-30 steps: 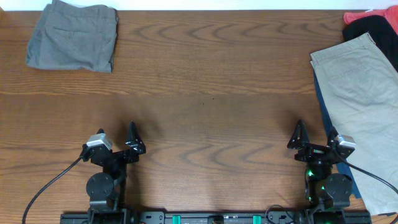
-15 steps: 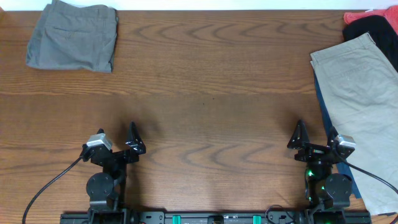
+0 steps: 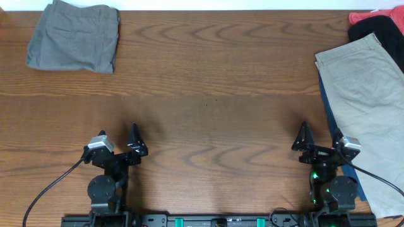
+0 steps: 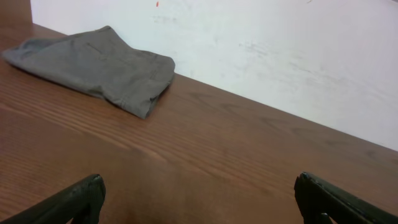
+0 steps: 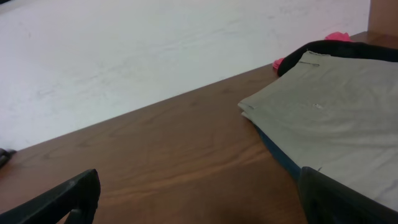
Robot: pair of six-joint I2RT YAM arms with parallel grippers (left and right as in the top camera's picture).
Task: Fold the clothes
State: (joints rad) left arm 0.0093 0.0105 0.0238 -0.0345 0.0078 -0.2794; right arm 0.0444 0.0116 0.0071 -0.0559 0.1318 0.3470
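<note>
The grey-green shorts lie folded at the far left corner of the table; they also show in the left wrist view. Beige shorts lie spread flat at the right edge, on top of a blue garment; the right wrist view shows the beige and the blue. A black garment and a red one lie behind them. My left gripper is open and empty near the front edge, as the left wrist view shows. My right gripper is open and empty, beside the beige shorts.
The wooden table runs up to a white wall at the back. Cables trail from both arm bases at the front edge.
</note>
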